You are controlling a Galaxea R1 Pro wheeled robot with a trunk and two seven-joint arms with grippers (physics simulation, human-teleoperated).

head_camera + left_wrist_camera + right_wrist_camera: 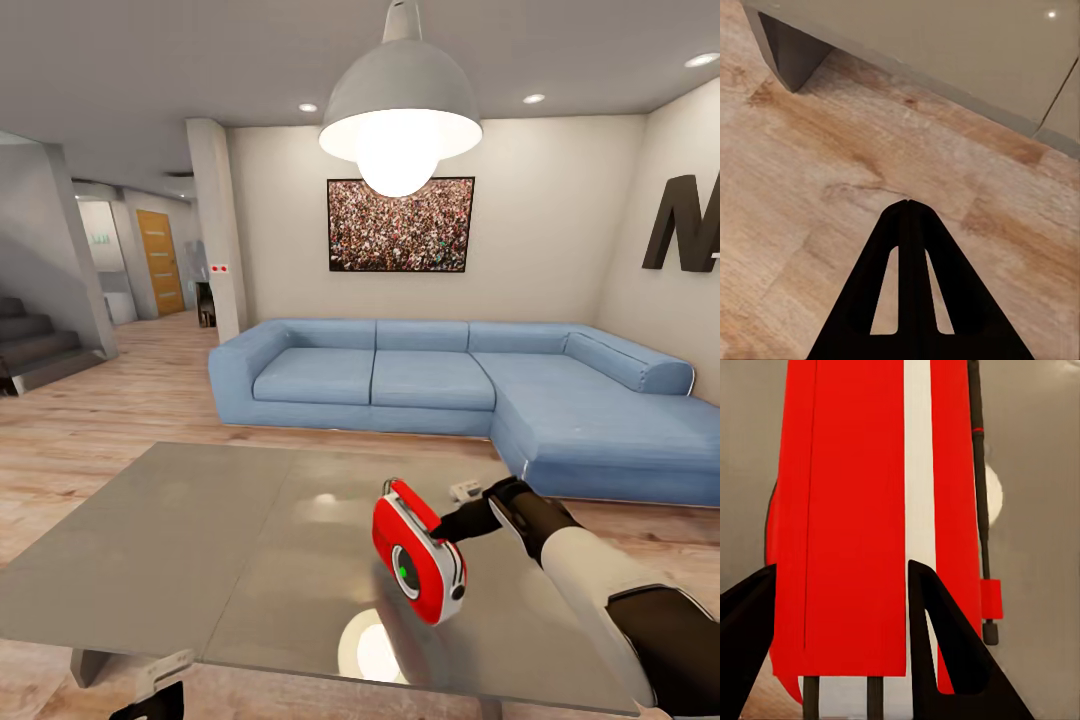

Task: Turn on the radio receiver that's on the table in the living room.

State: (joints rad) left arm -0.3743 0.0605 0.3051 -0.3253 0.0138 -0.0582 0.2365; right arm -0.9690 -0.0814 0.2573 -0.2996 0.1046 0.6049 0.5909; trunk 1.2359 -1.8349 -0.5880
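right gripper [836, 637] clamped on red radio receiver [418, 550] tilted above grey table [200, 540], left gripper [907, 204] jaws together over wood floor [810, 172]

- A low tabletop [200, 540] with a glossy grey-brown surface is seen over a wood floor [90, 420]; a bright lamp reflection is shown near its front edge.
- A seam is seen across the top, dividing it into panels.
- The radio receiver [418, 552] is held in the right gripper above the right part of the tabletop, tilted.
- A small white part of the right gripper is seen near the far edge.
- A short grey leg [791, 52] is shown resting on the floor.
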